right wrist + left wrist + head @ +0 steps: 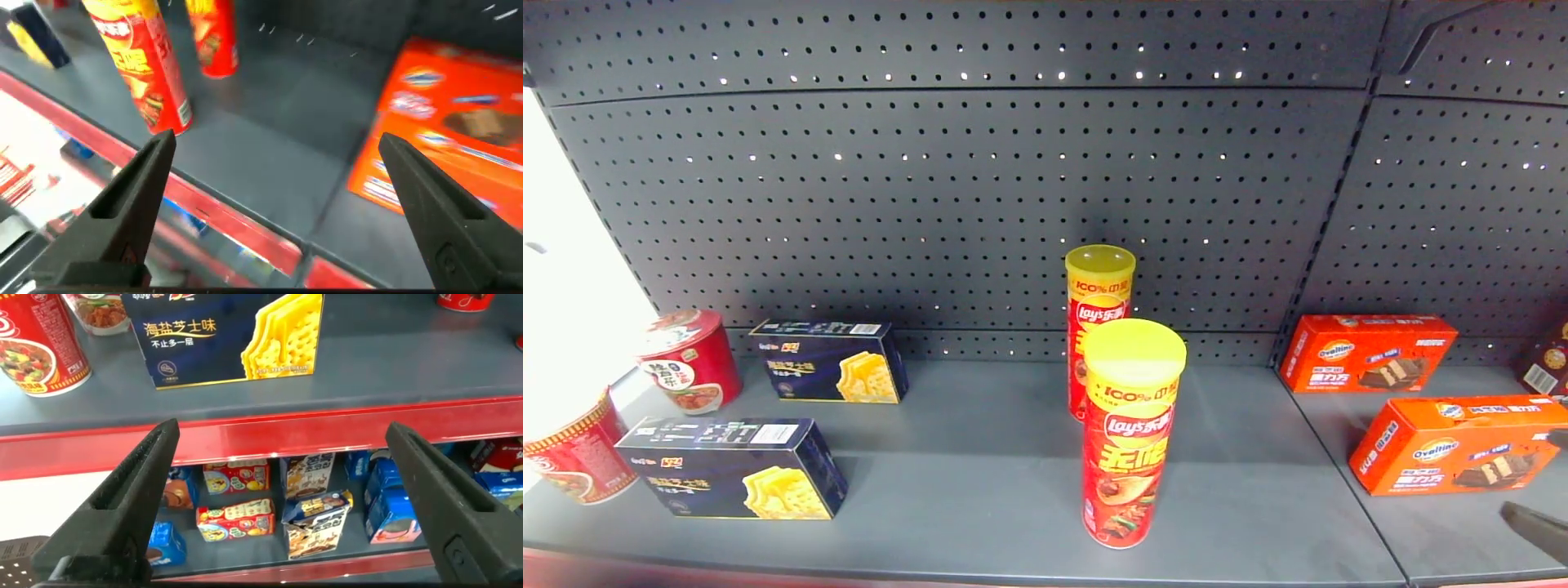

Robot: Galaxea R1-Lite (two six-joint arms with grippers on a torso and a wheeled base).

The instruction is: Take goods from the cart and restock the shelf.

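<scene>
Closest to me are my own two tools. The left gripper (286, 531) is spread wide, with nothing between its fingers (122, 514). It sits just in front of the red front edge (270, 429) of the shelf (980, 490) and faces the front cracker box (233, 335). Through the gap I see a lower shelf (343, 549) holding small boxes (237, 521) and blue packs (392, 514).

The right gripper (282, 220) is also wide open and holds nothing. It hangs by the same red edge, with the front chip can (139, 65) and the front orange box (458, 122) beyond its fingers.

Farther out, the goods stand on the grey shelf against the pegboard back panel (947, 204). In the middle, the front chip can stands upright near the shelf's front. The rear chip can (1098, 327) is upright behind it, closer to the panel. On my left, the front cracker box sits near the edge and the rear cracker box (833, 361) stands behind it by the panel. Both are navy and rest on a long side. Left of them are two red noodle cups, one at the back (690, 359) and one nearer the front (572, 449). On my right, in the next bay, the rear orange box (1368, 353) lies behind the front one. A dark red box (1547, 359) shows at the far edge.
</scene>
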